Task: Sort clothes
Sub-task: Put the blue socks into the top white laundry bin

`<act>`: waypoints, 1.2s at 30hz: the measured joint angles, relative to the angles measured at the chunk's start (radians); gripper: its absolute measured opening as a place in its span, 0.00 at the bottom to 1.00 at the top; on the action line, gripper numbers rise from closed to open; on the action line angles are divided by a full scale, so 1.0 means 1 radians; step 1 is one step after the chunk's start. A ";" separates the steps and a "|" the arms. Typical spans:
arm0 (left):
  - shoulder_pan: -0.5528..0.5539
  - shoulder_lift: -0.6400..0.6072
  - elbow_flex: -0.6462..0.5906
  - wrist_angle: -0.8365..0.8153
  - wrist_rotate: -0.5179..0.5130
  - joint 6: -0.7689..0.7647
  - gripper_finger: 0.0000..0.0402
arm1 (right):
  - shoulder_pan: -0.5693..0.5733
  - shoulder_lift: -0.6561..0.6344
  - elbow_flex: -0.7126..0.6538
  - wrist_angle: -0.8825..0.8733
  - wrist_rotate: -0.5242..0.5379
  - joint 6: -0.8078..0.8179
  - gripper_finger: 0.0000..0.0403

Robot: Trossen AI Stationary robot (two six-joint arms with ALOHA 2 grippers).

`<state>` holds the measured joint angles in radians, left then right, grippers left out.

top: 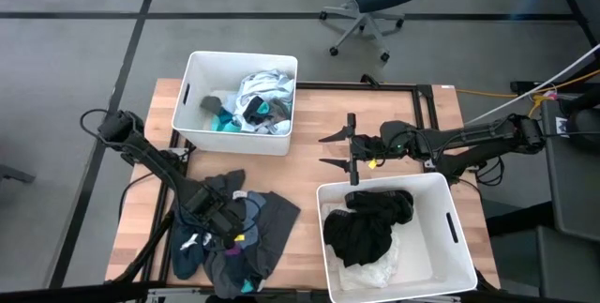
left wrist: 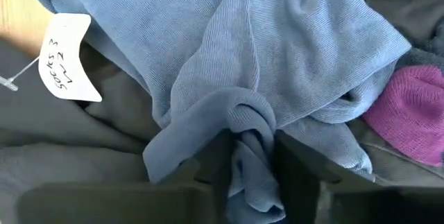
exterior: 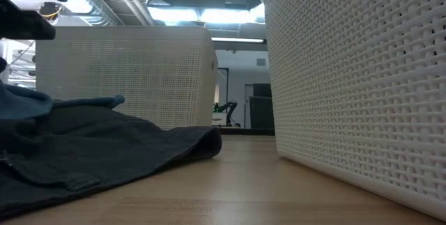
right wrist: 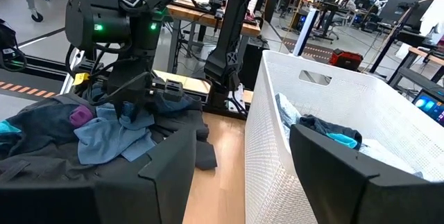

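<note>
A pile of clothes (top: 246, 239) lies on the table's near left: dark grey pieces, teal bits and a pale grey-blue garment (left wrist: 291, 50) on top. Beside that garment are a magenta patch (left wrist: 409, 113) and a white handwritten tag (left wrist: 66, 57). My left gripper (top: 223, 219) points down into the pile, shut on the grey-blue garment. My right gripper (top: 342, 150) hangs open and level above the table's middle, between the two bins, touching nothing. In the right wrist view its fingers (right wrist: 173, 168) stand wide apart. My left gripper pinches a bunched-up fold of the grey-blue garment (left wrist: 250, 123) between its two fingers, coming from above and pointing down. Several gathered layers sit between the fingers. The rest of the garment (left wrist: 208, 16) spreads out slack over the dark clothes below.
A white bin (top: 187, 106) at the far middle holds white, teal and dark clothes. A second white bin (top: 450, 219) at the near right holds black and white garments. Its mesh wall (exterior: 362, 79) fills the low view's right. Bare wood (top: 319, 176) lies between the bins and the pile.
</note>
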<state>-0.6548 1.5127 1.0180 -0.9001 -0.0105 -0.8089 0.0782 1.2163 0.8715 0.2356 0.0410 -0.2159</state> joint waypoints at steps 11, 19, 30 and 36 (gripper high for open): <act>0.002 0.000 0.000 -0.005 -0.004 0.058 0.01 | 0.000 0.000 0.000 0.000 -0.001 -0.001 0.58; 0.002 -0.001 0.006 -0.011 -0.016 0.085 0.03 | 0.000 0.000 0.000 0.000 -0.001 -0.001 0.58; 0.010 -0.001 0.109 -0.041 -0.089 0.172 0.04 | 0.000 0.000 0.000 0.000 -0.005 -0.002 0.58; 0.010 -0.001 0.189 -0.093 -0.173 0.223 0.03 | 0.000 0.000 0.000 0.001 -0.005 -0.002 0.58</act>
<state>-0.6453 1.5115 1.2067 -0.9927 -0.1837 -0.5856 0.0784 1.2163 0.8715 0.2363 0.0364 -0.2176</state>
